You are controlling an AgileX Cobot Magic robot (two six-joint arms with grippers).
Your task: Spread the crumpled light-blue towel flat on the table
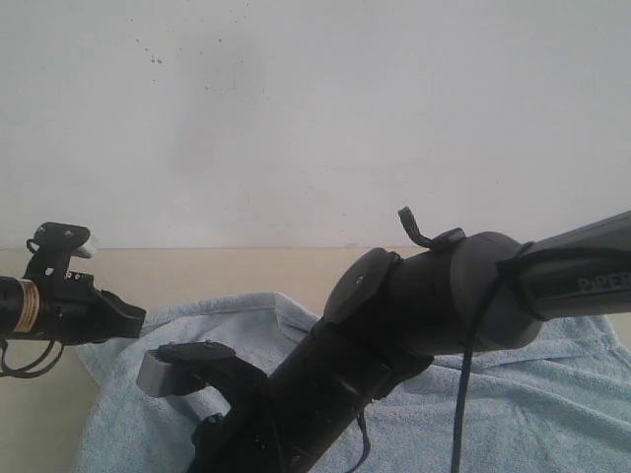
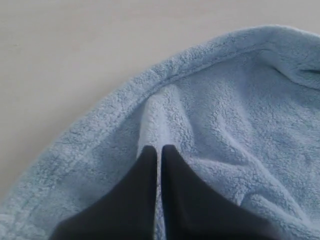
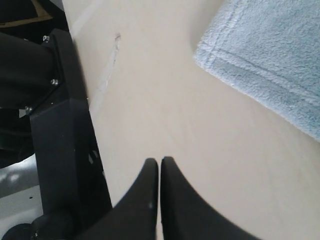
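The left jaws clench a raised ridge of the towel point(image 2: 225, 125) near its hem, the cloth lying on the worktop point(image 2: 75, 50); a hard tug could drag it into a heap. The right jaws are clenched, empty, over bare worktop beside a corner. The right arm point(image 1: 315, 394) hides the towel's middle.

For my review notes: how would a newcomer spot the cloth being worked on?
Below the white wall runs a pale beige table. On it, beneath the black arms, lies the towel: pale blue, fluffy, with a stitched hem. It is the only soft, coloured thing in view.
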